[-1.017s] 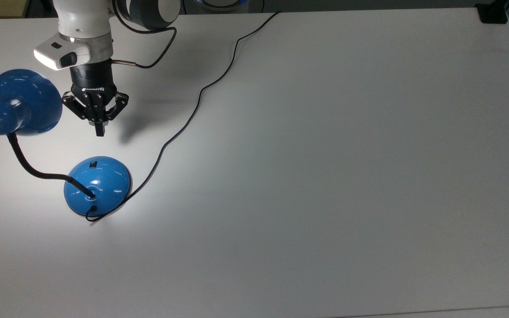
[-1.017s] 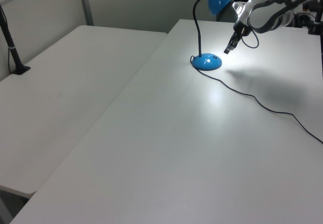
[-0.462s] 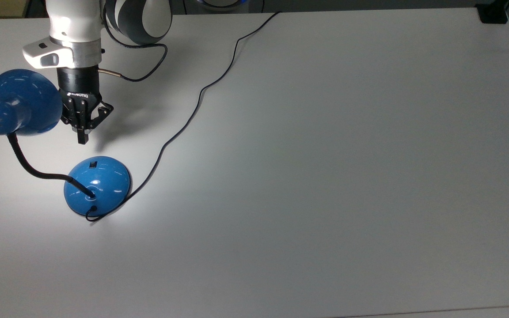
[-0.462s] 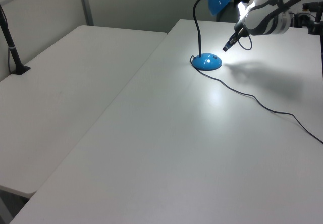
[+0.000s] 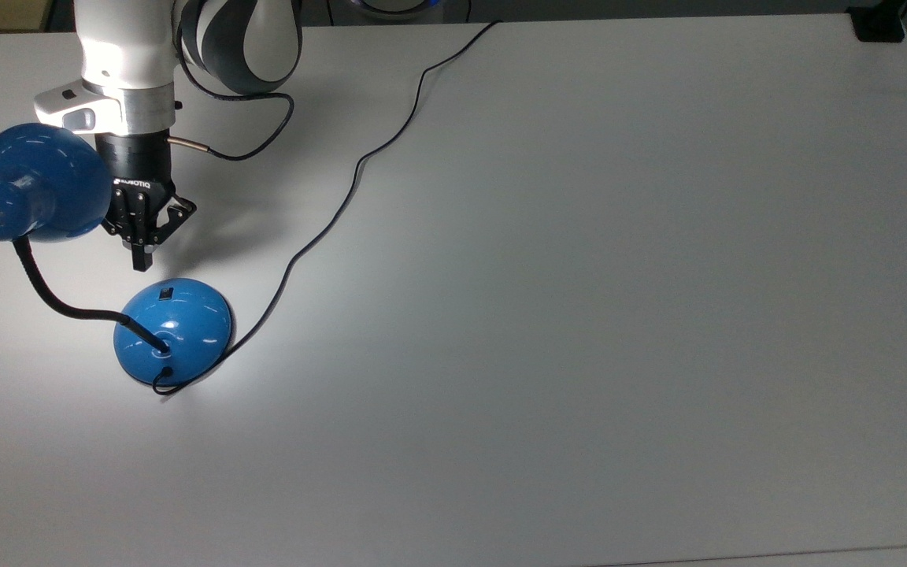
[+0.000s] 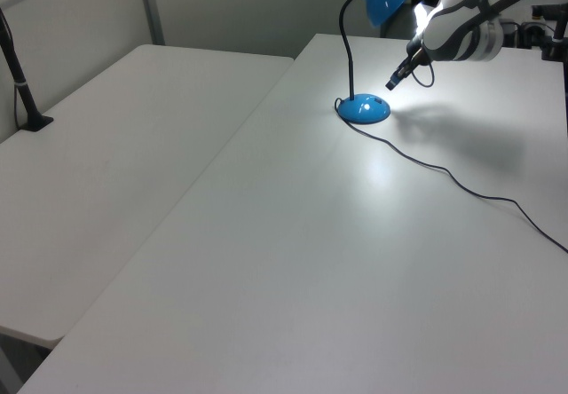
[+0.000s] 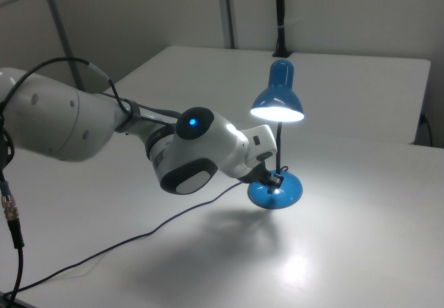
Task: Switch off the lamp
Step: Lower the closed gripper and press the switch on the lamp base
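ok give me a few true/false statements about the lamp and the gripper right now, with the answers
1. The lamp is lit. True: its shade glows and a bright patch lies on the table.
2. The gripper is pressing the switch on the base. False: it is near the switch, short of it.
3. The gripper's fingers are spread wide. False: they are shut to a point.
4. The lamp's cord runs off the table's far edge in the top view. True.
5. The lamp lies tipped over. False: it stands on its base.
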### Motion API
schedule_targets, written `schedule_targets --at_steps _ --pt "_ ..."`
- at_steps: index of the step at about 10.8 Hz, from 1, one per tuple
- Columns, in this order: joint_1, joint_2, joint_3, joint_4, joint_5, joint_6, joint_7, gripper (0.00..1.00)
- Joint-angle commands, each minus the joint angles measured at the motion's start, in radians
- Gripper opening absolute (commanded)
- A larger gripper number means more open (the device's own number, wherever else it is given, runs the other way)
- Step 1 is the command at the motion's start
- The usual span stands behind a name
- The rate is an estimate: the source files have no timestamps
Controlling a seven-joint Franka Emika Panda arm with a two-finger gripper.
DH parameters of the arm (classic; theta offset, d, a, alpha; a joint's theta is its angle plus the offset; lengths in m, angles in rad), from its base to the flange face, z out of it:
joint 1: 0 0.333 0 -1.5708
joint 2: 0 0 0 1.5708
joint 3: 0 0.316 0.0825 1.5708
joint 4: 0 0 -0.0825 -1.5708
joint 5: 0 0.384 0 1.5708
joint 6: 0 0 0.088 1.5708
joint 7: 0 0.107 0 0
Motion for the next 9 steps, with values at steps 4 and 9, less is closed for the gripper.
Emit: schedule_targets --at_steps 4,9 --pt "0.032 0.063 -0.005 0.040 0.033 0.028 0.002 0.00" --pt "0.040 0.090 -0.003 0.041 0.033 0.057 0.006 0.00"
